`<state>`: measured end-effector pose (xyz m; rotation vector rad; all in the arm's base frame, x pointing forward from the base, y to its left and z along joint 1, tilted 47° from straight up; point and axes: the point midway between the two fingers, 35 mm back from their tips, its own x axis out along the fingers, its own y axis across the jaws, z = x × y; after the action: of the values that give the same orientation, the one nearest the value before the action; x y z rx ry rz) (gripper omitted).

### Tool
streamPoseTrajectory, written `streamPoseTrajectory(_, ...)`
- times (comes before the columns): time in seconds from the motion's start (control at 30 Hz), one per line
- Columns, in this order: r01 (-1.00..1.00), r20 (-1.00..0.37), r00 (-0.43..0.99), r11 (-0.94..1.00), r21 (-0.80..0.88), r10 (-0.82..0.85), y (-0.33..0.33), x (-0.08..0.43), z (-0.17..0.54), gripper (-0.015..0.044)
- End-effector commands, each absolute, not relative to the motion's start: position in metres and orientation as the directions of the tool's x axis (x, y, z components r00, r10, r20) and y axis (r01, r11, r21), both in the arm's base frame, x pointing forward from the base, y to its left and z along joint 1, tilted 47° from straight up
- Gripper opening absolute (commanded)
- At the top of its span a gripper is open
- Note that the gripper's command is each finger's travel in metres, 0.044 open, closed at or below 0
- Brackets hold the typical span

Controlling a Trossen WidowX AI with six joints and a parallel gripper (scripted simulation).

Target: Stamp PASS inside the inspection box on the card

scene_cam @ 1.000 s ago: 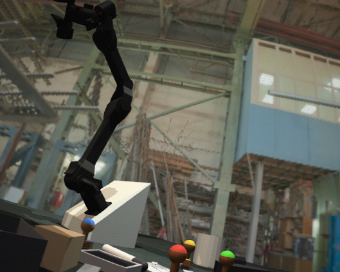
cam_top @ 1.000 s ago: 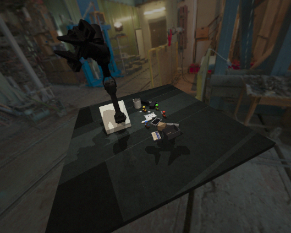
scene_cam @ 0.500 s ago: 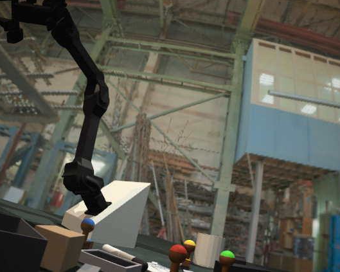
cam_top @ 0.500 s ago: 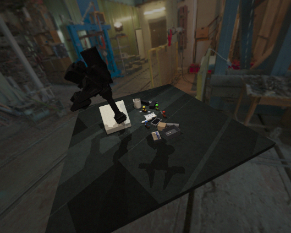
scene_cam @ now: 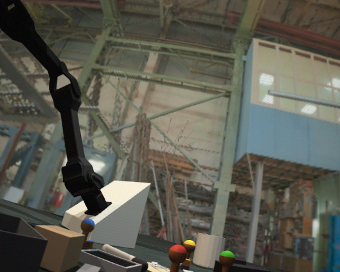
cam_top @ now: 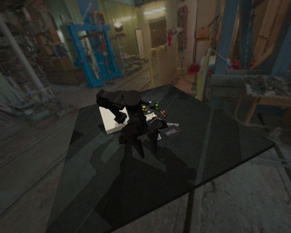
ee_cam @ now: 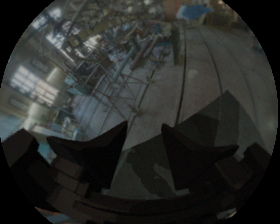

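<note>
My gripper (cam_top: 149, 156) (ee_cam: 145, 125) hangs over the near part of the bench, its fingers apart with nothing between them; it is out of frame in the exterior view. Stamps with round knobs stand on the bench: red (cam_top: 164, 112) (scene_cam: 177, 254), green (cam_top: 157, 105) (scene_cam: 227, 255), yellow (cam_top: 144, 108) (scene_cam: 189, 245) and blue (scene_cam: 87, 224). I cannot read which one says PASS. A shallow grey case with a dark inside, perhaps the ink pad (scene_cam: 134, 265), lies in front of the blue stamp. A pale printed sheet (cam_top: 151, 117) lies behind the gripper; the inspection box cannot be made out.
A white wedge (cam_top: 112, 122) (scene_cam: 120, 233) stands under the arm's base. A grey open bin (cam_top: 171, 132) lies right of the gripper. A tan block (scene_cam: 60, 248), a dark box, a pale marker (scene_cam: 117, 252) and a light cylinder (scene_cam: 208, 251) stand or lie around the stamps.
</note>
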<state>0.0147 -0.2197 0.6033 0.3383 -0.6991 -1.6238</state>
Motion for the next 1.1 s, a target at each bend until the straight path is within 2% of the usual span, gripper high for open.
streamPoseTrajectory(0.0,0.819,0.097,-0.077,-0.007,0.574,-0.992,-0.244,0.055,0.582,0.0228)
streamPoseTrajectory(0.33,0.920,-0.189,0.156,0.073,0.386,-0.970,-0.293,0.192,0.490,0.0228)
streamPoseTrajectory(0.63,0.955,-0.444,0.291,0.232,0.185,-0.847,-0.273,0.317,0.381,0.0228)
streamPoseTrajectory(0.83,0.939,-0.560,0.320,0.333,0.082,-0.765,-0.240,0.370,0.321,0.0228)
streamPoseTrajectory(1.07,0.860,-0.700,0.252,0.486,-0.154,-0.669,-0.173,0.422,0.224,0.0228)
